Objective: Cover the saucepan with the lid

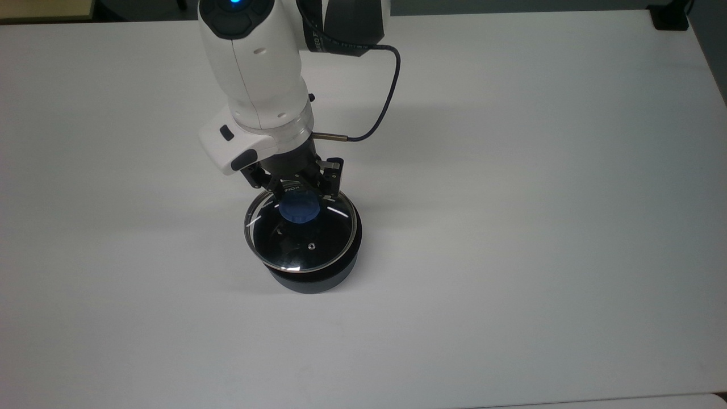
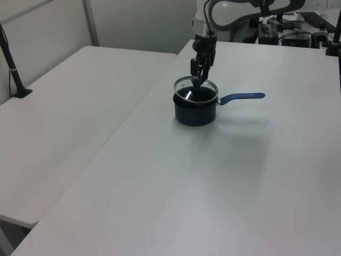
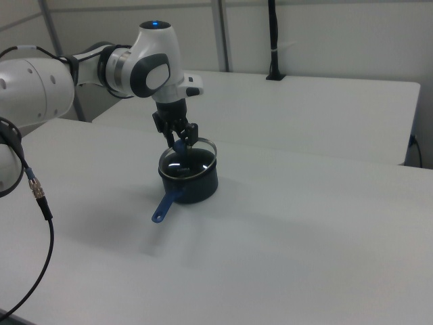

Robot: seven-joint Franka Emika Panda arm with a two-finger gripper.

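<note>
The dark saucepan (image 1: 313, 280) stands on the white table (image 1: 539, 227), its blue handle (image 2: 242, 97) pointing to the left view's right. The glass lid (image 1: 301, 244) with its metal rim lies nearly level over the pan's mouth, shifted a little to the top view's left; whether it rests on the rim I cannot tell. My gripper (image 1: 299, 199) reaches down from above and is shut on the lid's blue knob (image 1: 298, 210). In the right view the saucepan (image 3: 193, 186) has the lid (image 3: 191, 154) over it and the gripper (image 3: 181, 142) on top.
A dark cable (image 1: 383, 102) loops from the wrist to the top view's right. A second white table (image 2: 64, 106) adjoins at the left view's left, with a black post (image 2: 13, 72) on it. A black clamp (image 1: 670, 20) sits at the top view's far right corner.
</note>
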